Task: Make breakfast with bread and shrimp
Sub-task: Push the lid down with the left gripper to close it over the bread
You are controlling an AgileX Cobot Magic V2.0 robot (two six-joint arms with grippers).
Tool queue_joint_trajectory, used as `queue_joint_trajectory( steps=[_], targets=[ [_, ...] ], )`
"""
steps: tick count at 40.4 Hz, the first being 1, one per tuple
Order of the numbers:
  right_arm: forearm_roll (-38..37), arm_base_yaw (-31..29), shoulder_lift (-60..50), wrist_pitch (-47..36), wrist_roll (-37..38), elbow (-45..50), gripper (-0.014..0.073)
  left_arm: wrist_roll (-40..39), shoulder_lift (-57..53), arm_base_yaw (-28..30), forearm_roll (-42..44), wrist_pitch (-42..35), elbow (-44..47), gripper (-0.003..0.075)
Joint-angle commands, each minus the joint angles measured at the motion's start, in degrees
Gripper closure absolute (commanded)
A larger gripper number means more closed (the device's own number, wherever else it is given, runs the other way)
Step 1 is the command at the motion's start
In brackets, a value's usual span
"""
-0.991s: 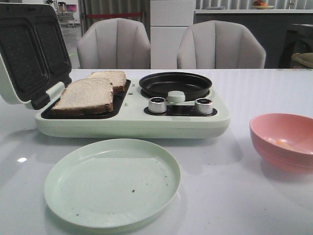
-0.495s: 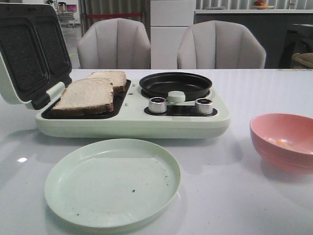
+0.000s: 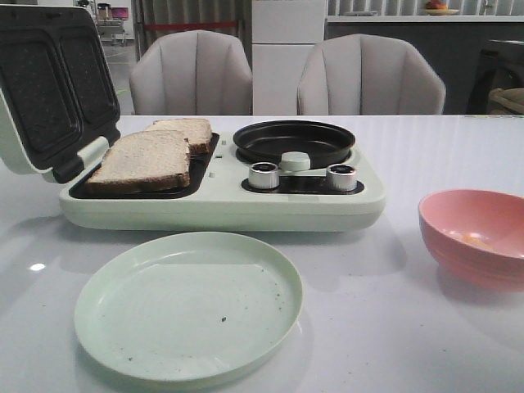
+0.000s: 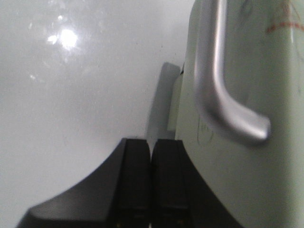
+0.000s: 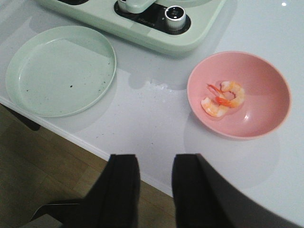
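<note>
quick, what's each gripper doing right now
Left gripper: closed, holding nothing, beside the lid.
Right gripper: open, empty, near the table edge, short of the shrimp.

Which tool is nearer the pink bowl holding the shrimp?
Right. The right tool hovers open over the table edge beside the pink bowl; the left tool is moving, shut, by the appliance's lid handle.

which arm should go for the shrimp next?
Right, probably. Its open gripper hangs over the table edge close to the pink bowl holding the shrimp. The left gripper is shut, beside the breakfast maker, on the far side from the bowl.
</note>
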Motion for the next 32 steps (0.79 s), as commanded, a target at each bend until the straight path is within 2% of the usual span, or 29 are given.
queue_joint_trajectory(
  steps=[1,10,18,20,27,32],
  targets=[
    [-0.2,-0.2,0.0,-3.7,0.2,-1.5,0.0277,0.2,1.7,0.1,-4.0,-2.4,-6.2,0.0622],
    [-0.2,-0.2,0.0,-3.7,0.2,-1.5,0.0277,0.7,5.8,-0.9,-5.7,-2.2,-10.2,0.0622],
    [-0.2,-0.2,0.0,-3.7,0.2,-1.5,0.0277,10.2,5.3,-3.4,-13.2,1.9,-10.2,0.0622],
    [-0.2,-0.2,0.0,-3.7,0.2,-1.5,0.0277,10.4,4.8,-4.1,-13.9,2.9,-10.2,0.0622],
    [-0.2,-0.2,0.0,-3.7,0.2,-1.5,0.0277,10.4,0.8,-8.4,-11.6,4.7,-9.4,0.0622],
    [-0.2,-0.2,0.0,-3.7,0.2,-1.5,0.0277,10.4,-3.4,-14.1,-8.3,4.7,-6.6,0.0622]
  ],
)
